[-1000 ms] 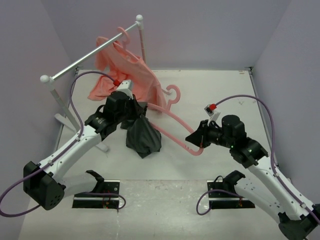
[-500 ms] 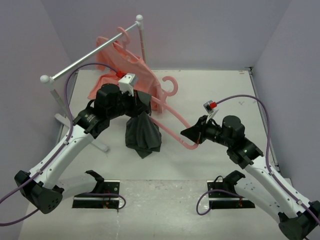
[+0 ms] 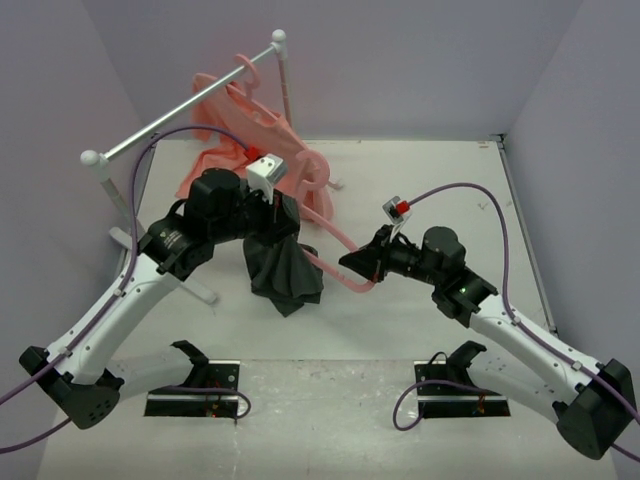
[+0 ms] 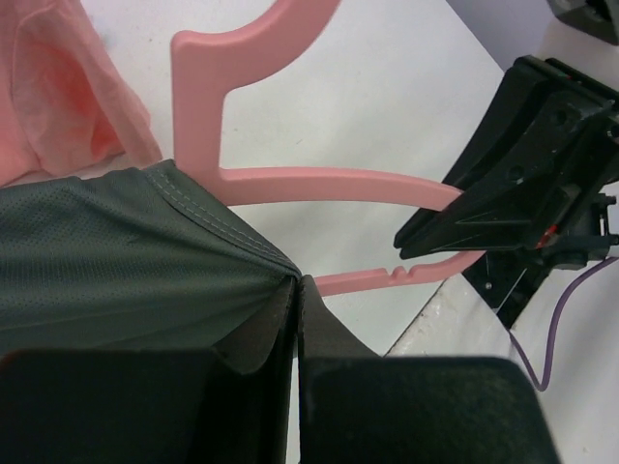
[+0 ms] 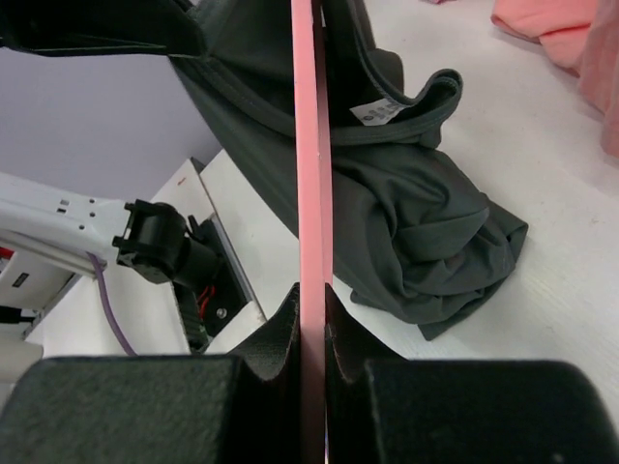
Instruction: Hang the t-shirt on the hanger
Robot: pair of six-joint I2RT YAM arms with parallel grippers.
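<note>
The dark grey t-shirt [image 3: 283,265] hangs bunched from my left gripper [image 3: 275,200], which is shut on a fold of its seamed edge [image 4: 296,282]; its lower part rests on the table. My right gripper [image 3: 352,268] is shut on one end of the pink hanger [image 3: 352,286] and holds it edge-on [image 5: 311,295]. The hanger [image 4: 329,182] reaches across to the shirt [image 4: 116,261], and its arm passes behind the shirt's edge. In the right wrist view the hanger [image 5: 309,145] runs beside the neck opening with the pale label [image 5: 372,111].
A clothes rack with a silver rail [image 3: 170,115] stands at the back left, its white foot [image 3: 195,290] near the left arm. A salmon-pink garment [image 3: 255,135] hangs from it on another pink hanger [image 3: 245,68]. Lilac walls close in the table.
My left gripper has risen and moved right with the t-shirt. My right gripper has moved left with the hanger, bringing it closer to the shirt.
</note>
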